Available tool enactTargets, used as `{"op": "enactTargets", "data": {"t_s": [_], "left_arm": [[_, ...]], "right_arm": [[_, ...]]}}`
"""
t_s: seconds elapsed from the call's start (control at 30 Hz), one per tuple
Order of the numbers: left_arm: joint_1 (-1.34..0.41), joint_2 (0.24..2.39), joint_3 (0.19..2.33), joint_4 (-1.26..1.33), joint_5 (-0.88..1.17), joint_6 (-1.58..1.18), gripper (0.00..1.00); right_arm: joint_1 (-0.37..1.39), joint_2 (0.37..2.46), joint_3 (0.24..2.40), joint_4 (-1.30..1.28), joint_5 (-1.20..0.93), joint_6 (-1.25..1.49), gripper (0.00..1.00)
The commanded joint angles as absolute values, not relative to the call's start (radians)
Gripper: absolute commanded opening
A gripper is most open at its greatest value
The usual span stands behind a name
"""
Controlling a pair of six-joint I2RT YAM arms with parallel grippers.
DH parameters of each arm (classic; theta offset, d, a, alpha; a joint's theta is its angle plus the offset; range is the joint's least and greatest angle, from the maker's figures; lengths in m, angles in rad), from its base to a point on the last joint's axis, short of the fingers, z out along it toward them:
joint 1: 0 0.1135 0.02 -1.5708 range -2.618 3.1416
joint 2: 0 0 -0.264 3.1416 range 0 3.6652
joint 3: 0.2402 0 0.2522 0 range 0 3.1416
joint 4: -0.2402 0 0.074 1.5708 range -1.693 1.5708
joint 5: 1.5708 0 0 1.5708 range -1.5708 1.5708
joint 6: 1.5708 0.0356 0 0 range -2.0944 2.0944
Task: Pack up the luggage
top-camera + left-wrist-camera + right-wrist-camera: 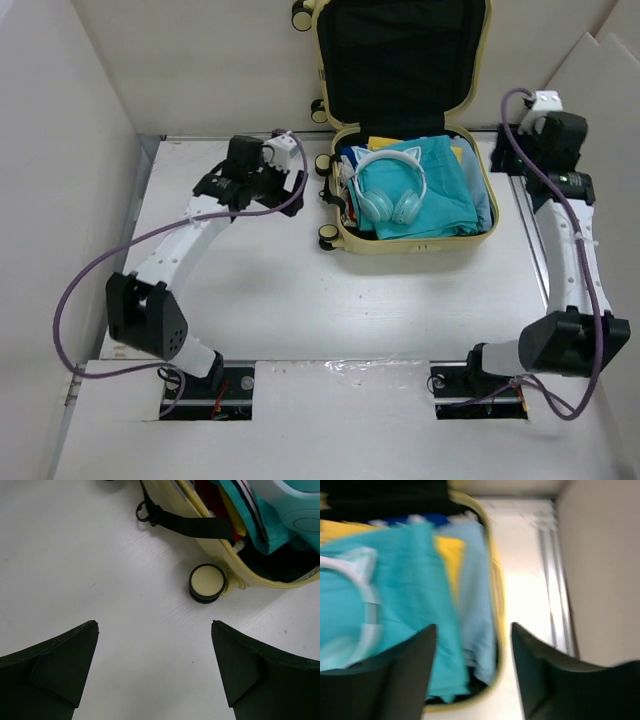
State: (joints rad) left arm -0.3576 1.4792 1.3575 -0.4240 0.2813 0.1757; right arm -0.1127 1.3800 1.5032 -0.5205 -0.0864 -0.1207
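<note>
- White table (pixel 300 300), with white panel walls (pixel 60 150) standing at 9, 12 and 3 o'clock.
- Mint cat-ear headphones (pixel 388 188), toward 1 o'clock from the table's centre, lying flat on a teal garment (pixel 450 200).
- Pale-blue cloth (pixel 486 200) along the teal garment's 3 o'clock edge.
- Yellow cloth (pixel 457 153) showing at its 12 o'clock edge.

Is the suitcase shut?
No, the suitcase lies open, with headphones on the clothes inside.

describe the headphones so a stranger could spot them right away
Find the open pale-yellow suitcase at the far side of the table. On the teal cloth inside lie the headphones: mint cups, white band, the only item with cat ears.
</note>
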Motion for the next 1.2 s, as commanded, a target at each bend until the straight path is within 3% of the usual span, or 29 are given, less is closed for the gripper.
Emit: {"op": "enactTargets", "data": {"t_s": [0.0,0.07,0.13,0.17,0.27,0.3,0.4,0.53,0.7,0.77,0.87,0.97,1.17], "left_arm": [[-0.443,1.583,1.423,-0.339,0.311,0.133,0.92],[-0.480,1.650,1.485,-0.318,0.301,0.118,0.85],[-0.502,1.762,1.560,-0.296,0.301,0.065,0.79],[-0.502,1.802,1.590,-0.296,0.301,0.043,0.73],[-0.470,1.922,1.704,-0.328,0.264,-0.041,0.66],[-0.457,1.933,1.713,-0.328,0.264,-0.055,0.57],[-0.428,1.896,1.652,-0.302,0.264,-0.078,0.46],[-0.405,1.806,1.534,-0.219,0.336,-0.116,0.47],[-0.396,1.796,1.493,-0.219,0.416,-0.119,0.49],[-0.359,1.824,1.468,-0.229,0.554,-0.181,0.52],[-0.256,1.862,1.344,-0.039,0.763,-0.443,0.58],[-0.204,1.902,1.270,0.156,0.822,-0.666,0.66],[-0.227,1.960,1.279,0.340,0.874,-0.849,0.79]], "right_arm": [[-0.256,1.387,1.399,-0.558,-0.110,-0.091,0.59],[-0.288,1.429,1.374,-0.543,-0.121,-0.080,0.43],[-0.299,1.513,1.409,-0.532,-0.152,-0.080,0.37],[-0.299,1.546,1.433,-0.532,-0.166,-0.080,0.37],[-0.299,1.611,1.482,-0.532,-0.209,-0.069,0.38],[-0.299,1.611,1.482,-0.523,-0.218,-0.069,0.40],[-0.299,1.550,1.402,-0.480,-0.218,-0.060,0.45],[-0.273,1.435,1.313,-0.480,-0.174,-0.051,0.45],[-0.140,1.324,1.293,-0.480,-0.054,-0.074,0.54],[-0.111,1.292,1.307,-0.494,-0.054,-0.084,0.56],[-0.042,1.272,1.351,-0.537,-0.031,-0.084,0.56],[0.046,1.261,1.379,-0.584,0.026,-0.084,0.56],[0.155,1.243,1.391,-0.603,0.101,-0.084,0.57]]}}
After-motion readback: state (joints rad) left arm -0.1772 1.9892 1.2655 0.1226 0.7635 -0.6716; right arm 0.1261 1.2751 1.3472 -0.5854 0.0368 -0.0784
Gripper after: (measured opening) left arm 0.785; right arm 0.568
